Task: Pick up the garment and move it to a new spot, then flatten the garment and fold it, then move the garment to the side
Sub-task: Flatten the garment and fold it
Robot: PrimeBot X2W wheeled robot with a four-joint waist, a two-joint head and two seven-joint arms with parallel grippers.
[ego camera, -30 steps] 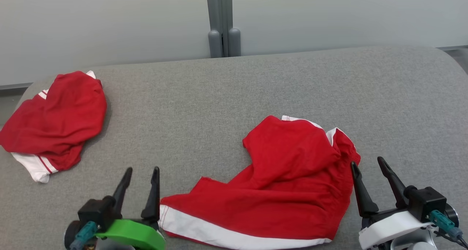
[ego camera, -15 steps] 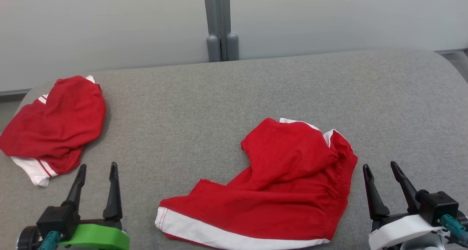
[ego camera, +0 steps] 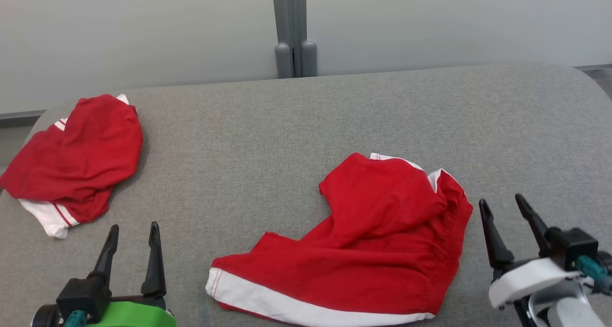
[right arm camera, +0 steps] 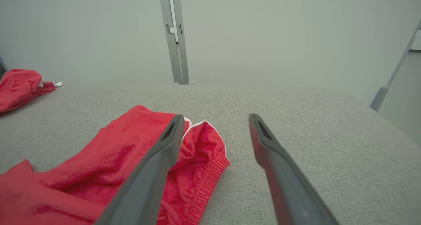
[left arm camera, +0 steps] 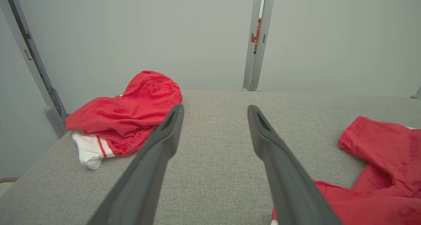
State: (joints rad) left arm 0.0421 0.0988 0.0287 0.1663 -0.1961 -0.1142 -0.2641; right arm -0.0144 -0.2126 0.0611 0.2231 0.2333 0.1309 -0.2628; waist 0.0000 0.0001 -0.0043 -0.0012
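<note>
Stretching beyond the garment (ego camera: pixel 377 250), open grey surface (ego camera: pixel 287 126).

A lab-like test bay: pale partition panels (ego camera: pixel 143 30) and a grey metal post (ego camera: pixel 295 26) at top, behind a fabric-covered counter (ego camera: pixel 287 126).

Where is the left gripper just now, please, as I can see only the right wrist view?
Observer: The left gripper is at the near left of the grey surface, jaws open, left of the garment and apart from it.
Operator: Thank you. Is the garment's near edge marked?
Observer: Yes, a white band runs along its near edge.
Operator: And how does the second garment lie?
Observer: The second garment lies bunched at the far left, a white end with a red stripe sticking out at its near side.
</note>
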